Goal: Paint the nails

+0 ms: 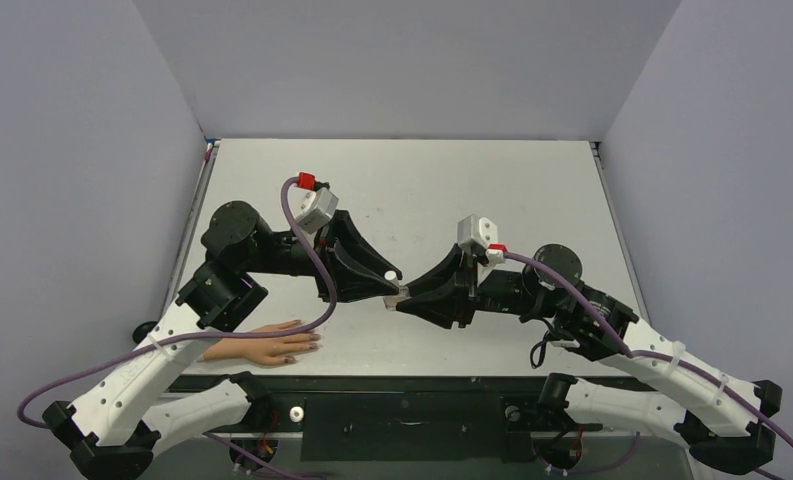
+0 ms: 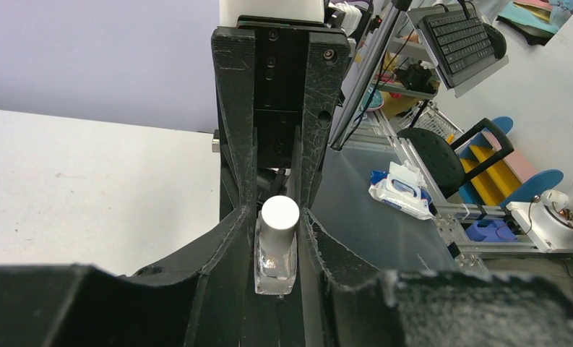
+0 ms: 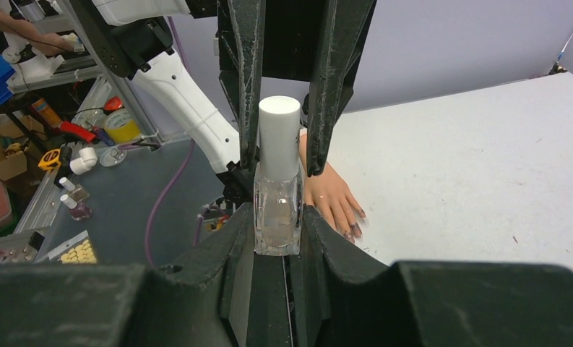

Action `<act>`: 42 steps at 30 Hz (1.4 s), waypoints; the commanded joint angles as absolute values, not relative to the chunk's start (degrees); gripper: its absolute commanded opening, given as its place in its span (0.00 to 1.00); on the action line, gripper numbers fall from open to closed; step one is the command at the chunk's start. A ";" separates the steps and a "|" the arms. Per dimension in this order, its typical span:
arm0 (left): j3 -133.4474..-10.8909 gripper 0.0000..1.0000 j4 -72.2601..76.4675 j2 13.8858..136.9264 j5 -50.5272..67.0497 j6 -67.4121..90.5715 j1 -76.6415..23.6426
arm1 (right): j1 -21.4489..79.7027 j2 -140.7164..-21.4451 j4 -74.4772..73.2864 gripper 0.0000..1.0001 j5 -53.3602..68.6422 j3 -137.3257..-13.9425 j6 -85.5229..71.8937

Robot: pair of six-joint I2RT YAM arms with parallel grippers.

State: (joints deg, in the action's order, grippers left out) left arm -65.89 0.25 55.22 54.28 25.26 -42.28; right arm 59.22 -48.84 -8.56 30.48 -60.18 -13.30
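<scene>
A tiny clear bottle (image 1: pixel 398 294) with a white cap (image 3: pixel 279 134) stands upright between both grippers at mid-table. My right gripper (image 3: pixel 278 217) is shut on its glass body (image 3: pixel 277 213). My left gripper (image 2: pixel 279 217) comes from the opposite side and is closed round the cap (image 2: pixel 279 215). The peach fake hand (image 1: pixel 264 345) lies flat at the near left table edge, well away from both grippers. Its dark purplish nails (image 3: pixel 353 230) point right; they also show in the top view (image 1: pixel 310 342). The left forearm hides the hand's wrist.
The white table (image 1: pixel 422 190) is boxed in by grey walls on three sides. The left arm's purple cable (image 1: pixel 307 265) loops down beside the fake hand. Beyond the table's edge are a wipes pack (image 2: pixel 399 192) and a cluttered workbench (image 3: pixel 74 181).
</scene>
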 commanded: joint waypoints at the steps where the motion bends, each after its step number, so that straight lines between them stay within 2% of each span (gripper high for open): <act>1: -65.88 0.26 3.24 55.29 55.23 25.72 -42.25 | 58.88 -49.07 -3.88 0.00 30.96 -61.20 -12.92; 7: -65.54 0.14 2.79 55.09 55.17 25.73 -42.31 | 58.89 -48.92 -2.83 0.00 30.27 -60.79 -13.31; 11: -65.49 0.00 1.98 54.79 54.54 25.48 -42.40 | 58.88 -48.41 -2.31 0.00 27.26 -60.52 -13.28; 15: -65.70 0.00 -1.63 53.91 50.19 23.63 -42.52 | 58.79 -47.70 -2.65 0.00 20.35 -60.41 -13.17; 20: -65.15 0.00 -4.89 53.07 38.35 21.48 -42.89 | 58.22 -47.89 -3.79 0.00 11.82 -60.97 -14.79; 32: -63.98 0.00 -5.78 54.27 26.62 22.55 -43.59 | 57.13 -50.13 -5.72 0.00 6.67 -61.92 -17.54; 37: -63.72 0.08 -5.88 54.04 26.29 22.79 -43.68 | 57.13 -50.23 -5.89 0.00 6.62 -61.65 -17.87; 39: -63.83 0.17 -5.82 53.82 26.82 22.84 -43.65 | 57.13 -50.25 -6.05 0.00 7.01 -61.50 -18.07; 42: -64.39 0.38 -5.74 53.68 28.73 22.81 -43.61 | 57.13 -50.07 -6.21 0.00 7.91 -61.19 -18.19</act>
